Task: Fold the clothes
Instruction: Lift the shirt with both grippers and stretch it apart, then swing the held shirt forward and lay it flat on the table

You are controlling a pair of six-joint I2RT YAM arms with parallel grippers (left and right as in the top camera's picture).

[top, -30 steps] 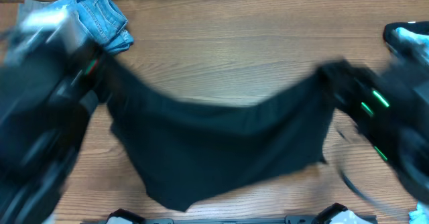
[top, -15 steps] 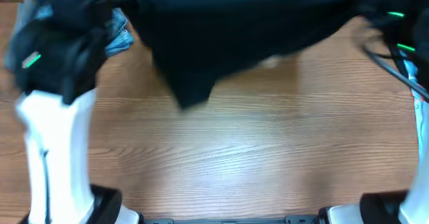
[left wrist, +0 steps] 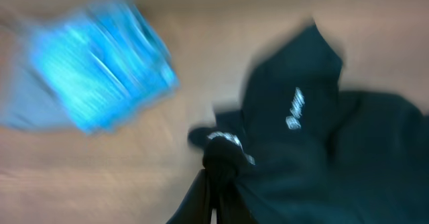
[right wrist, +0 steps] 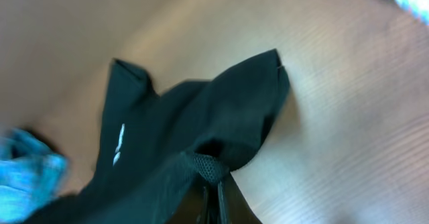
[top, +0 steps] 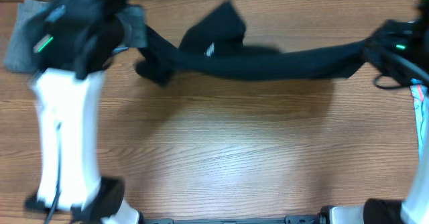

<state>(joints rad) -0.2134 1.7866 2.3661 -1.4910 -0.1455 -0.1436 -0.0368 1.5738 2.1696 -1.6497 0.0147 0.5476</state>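
Tally from the overhead and both wrist views. Shirt point(top: 268, 60): one, black. White print marks point(top: 210, 49) on it: one seen from above, two in the left wrist view, one in the right wrist view, all blurred. Jeans point(left wrist: 100, 70): one bundle, light blue. Grey cloth point(top: 19, 43): one. Pale patterned fabric point(top: 422, 110): one piece, kind unclear. Table point(top: 234, 163): one, wood grain. Arms: two, the left arm point(top: 64, 137) and the right arm point(top: 395, 39). Grippers: two, the left gripper point(left wrist: 218, 174) and the right gripper point(right wrist: 213, 184), one per arm. Green lights point(top: 43, 44): three, one on the left arm and two on the right.
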